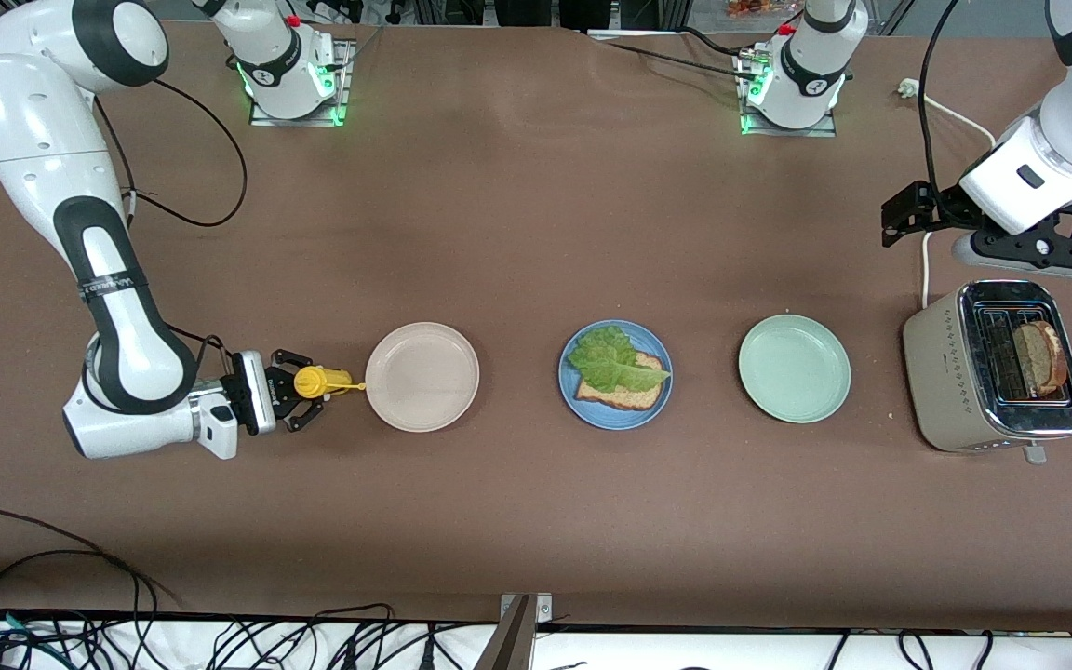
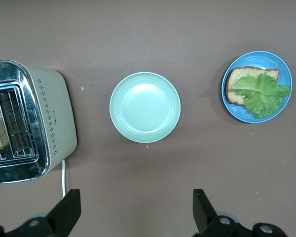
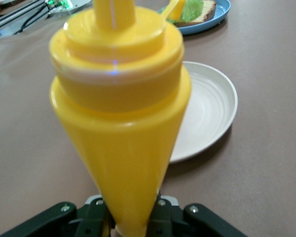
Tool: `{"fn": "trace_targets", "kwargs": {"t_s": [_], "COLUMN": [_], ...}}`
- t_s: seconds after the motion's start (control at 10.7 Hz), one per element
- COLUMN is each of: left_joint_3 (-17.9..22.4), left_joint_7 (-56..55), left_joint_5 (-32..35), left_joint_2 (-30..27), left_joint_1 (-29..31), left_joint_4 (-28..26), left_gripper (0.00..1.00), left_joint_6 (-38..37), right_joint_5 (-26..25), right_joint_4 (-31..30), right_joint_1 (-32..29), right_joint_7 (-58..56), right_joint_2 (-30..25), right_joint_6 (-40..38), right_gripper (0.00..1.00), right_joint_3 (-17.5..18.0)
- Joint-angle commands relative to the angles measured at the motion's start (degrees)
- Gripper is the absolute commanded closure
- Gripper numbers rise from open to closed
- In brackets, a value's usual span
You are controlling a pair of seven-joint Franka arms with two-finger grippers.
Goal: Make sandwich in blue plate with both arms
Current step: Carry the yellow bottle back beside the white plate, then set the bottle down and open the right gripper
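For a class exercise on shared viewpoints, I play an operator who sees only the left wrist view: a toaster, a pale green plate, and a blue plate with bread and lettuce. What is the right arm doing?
Observer: The right end effector is shut on a yellow squeeze bottle, beside the cream-white plate.
Operator: Which way does the bottle point?
Observer: It is upright; its nozzle points up.
Operator: And where is my own arm?
Observer: The left end effector hangs open over the table by the toaster, which holds a bread slice.
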Motion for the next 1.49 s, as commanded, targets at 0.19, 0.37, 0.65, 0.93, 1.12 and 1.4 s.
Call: {"fn": "trace_targets", "kwargs": {"t_s": [0.19,0.37,0.65,0.93,1.12,1.4], "left_joint_3": [-0.1,-0.1,-0.1,-0.1,-0.1,-0.1], "left_joint_7": [0.0,0.0,0.0,0.0,-0.1,0.0], "left_joint_5": [0.7,0.7,0.7,0.7,0.7,0.7], "left_joint_2": [0.3,0.3,0.3,0.3,0.3,0.3], "left_joint_1": [0.1,0.1,0.1,0.1,-0.1,0.0], "left_joint_4": [1.1,1.0,1.1,1.1,1.1,1.3], "left_gripper": [0.0,0.0,0.0,0.0,0.0,0.0], "left_joint_6": [-1.1,-1.1,-1.1,-1.1,-1.1,-1.1], "right_joint_5": [0.8,1.0,1.1,0.5,0.3,0.1], "right_joint_4": [1.8,1.8,1.8,1.8,1.6,1.5], "right_joint_1": [-2.1,-2.1,-2.2,-2.6,-2.5,-2.5], "right_joint_7": [-4.0,-6.0,-6.6,-6.9,-10.0,-15.1], "right_joint_2": [3.5,3.5,3.6,3.1,2.1,1.6], "right_joint_6": [1.7,3.2,3.2,2.6,0.9,-0.8], "right_gripper": [0.86,0.01,0.0,0.0,0.0,0.0], "right_joint_3": [1.5,1.5,1.5,-0.2,-4.2,-9.2]}}
